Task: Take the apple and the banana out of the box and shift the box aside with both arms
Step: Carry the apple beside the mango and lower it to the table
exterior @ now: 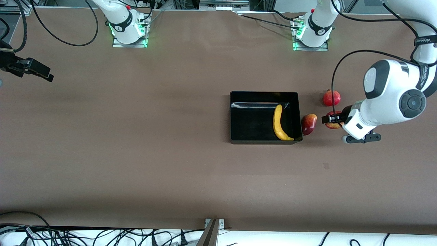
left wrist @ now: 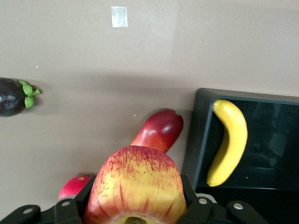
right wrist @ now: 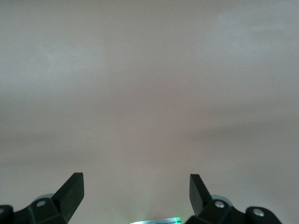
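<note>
Fingers (left wrist: 196, 205) of the left gripper (exterior: 329, 119) are clamped on the apple (left wrist: 135, 184), a round fruit streaked red over yellow that fills the lower middle of the left wrist view; in the front view it sits at the right of the frame, just beside the black box (exterior: 235, 116), over the table (exterior: 136, 153); it hangs well above the table top.

One long curved yellow banana (exterior: 280, 123) lies inside the box, along the wall toward the left arm's end; the box is a shallow glossy black tray right of the frame's centre.

Outside the box, one red mango-shaped fruit (exterior: 309, 123) lies against its wall; one round red fruit (exterior: 331, 98) sits higher in the frame; one dark purple fruit with green leaves (left wrist: 14, 95) shows at the left edge of the left wrist view; a red fruit (left wrist: 74, 186) peeks out beside the apple there, possibly the same round red one.

The right gripper (exterior: 32, 70) waits at the upper left edge of the front view, its fingers (right wrist: 72, 191) spread apart with only bare table between them.
</note>
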